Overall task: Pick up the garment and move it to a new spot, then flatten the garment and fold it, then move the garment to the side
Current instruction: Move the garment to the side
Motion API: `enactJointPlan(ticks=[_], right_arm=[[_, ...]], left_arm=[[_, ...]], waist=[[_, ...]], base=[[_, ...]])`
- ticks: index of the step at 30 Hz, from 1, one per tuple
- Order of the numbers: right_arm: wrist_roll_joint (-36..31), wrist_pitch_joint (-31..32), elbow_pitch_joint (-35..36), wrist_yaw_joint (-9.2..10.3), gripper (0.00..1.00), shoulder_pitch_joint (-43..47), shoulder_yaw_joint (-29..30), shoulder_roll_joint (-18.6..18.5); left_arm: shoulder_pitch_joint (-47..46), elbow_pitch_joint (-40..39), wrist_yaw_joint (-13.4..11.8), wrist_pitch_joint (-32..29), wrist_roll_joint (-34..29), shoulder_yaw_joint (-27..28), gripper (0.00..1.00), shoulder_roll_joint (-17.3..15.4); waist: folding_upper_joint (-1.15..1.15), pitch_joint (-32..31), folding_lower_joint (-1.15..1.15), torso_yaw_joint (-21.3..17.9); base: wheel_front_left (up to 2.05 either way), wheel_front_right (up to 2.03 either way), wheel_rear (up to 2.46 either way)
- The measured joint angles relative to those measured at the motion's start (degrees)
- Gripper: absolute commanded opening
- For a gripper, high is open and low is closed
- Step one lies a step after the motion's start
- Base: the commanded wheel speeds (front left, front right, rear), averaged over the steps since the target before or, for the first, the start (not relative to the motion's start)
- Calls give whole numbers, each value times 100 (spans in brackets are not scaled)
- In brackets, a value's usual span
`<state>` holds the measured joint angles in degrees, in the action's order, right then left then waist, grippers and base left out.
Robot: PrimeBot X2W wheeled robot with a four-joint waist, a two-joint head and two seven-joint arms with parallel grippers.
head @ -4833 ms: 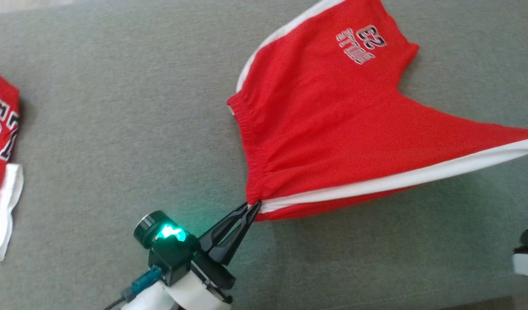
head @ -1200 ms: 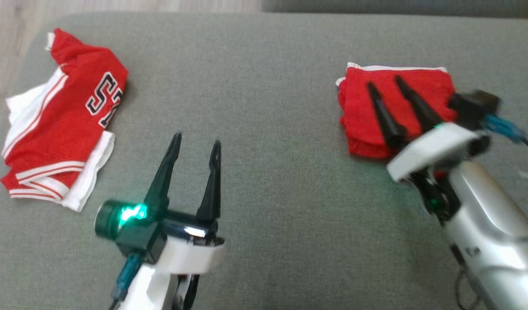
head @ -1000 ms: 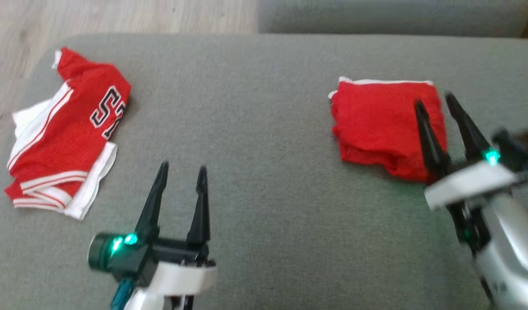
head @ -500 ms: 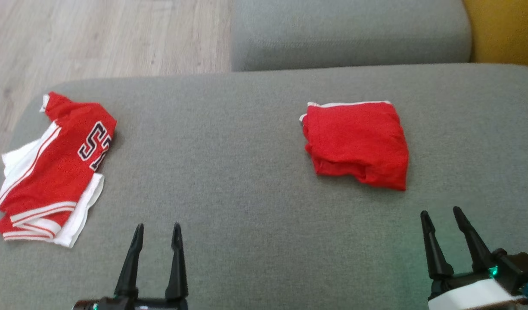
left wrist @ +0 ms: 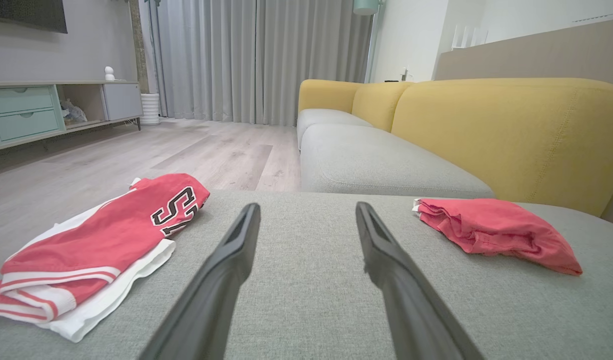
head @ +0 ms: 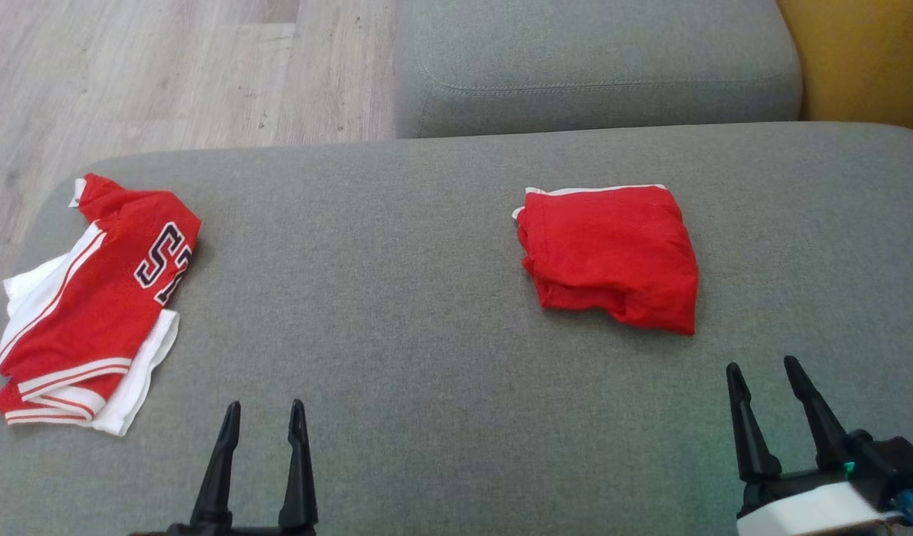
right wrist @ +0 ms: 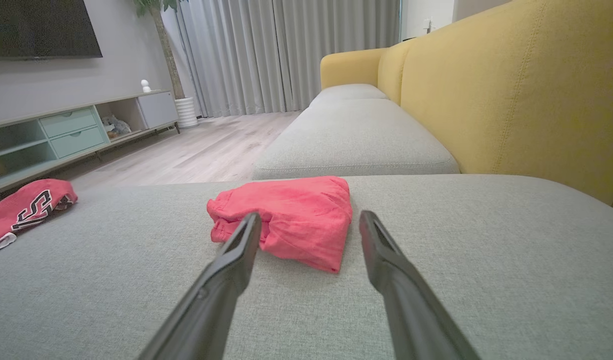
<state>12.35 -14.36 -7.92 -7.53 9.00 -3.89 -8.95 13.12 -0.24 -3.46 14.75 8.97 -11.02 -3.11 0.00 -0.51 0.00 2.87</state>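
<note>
1. The left gripper [head: 265, 406], lower left, is held wide apart and empty.
2. The folded garment [head: 609, 257] is laid right of centre on the cushion [head: 427, 357], slightly wider than deep.
3. The right gripper [head: 762, 366], lower right, is likewise spread and empty; the garment is found up-left of it, nearer this arm.

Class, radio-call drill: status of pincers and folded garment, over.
Left pincer open, empty. Right pincer open, empty. Folded red cloth garment lies free on grey fabric cushion. Red-and-white jersey far left, apart.
</note>
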Motion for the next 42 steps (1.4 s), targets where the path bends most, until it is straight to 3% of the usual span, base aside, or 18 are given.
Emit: enactJointPlan(ticks=[18, 25, 33, 42], right_arm=[[-78, 0, -45, 0, 100, 0, 21, 19], [-186, 0, -352, 0, 100, -80, 120, 49], [-186, 104, -1215, 0, 100, -1614, 455, 43], [82, 1328, -2214, 0, 100, -3246, 456, -85]], left_arm=[[10, 146, 51, 0, -9, -1, 100, -2], [-36, 138, 15, -3, 27, -14, 100, -2], [-704, 7, 45, -3, 212, -180, 100, 2], [-1201, -42, 0, -3, 103, -335, 100, 11]], waist=[[0, -9, 0, 23], [0, 249, 0, 59], [0, 995, 2, 111], [0, 1647, 2, 203]], base=[[0, 0, 0], [0, 0, 0], [0, 0, 0], [0, 0, 0]])
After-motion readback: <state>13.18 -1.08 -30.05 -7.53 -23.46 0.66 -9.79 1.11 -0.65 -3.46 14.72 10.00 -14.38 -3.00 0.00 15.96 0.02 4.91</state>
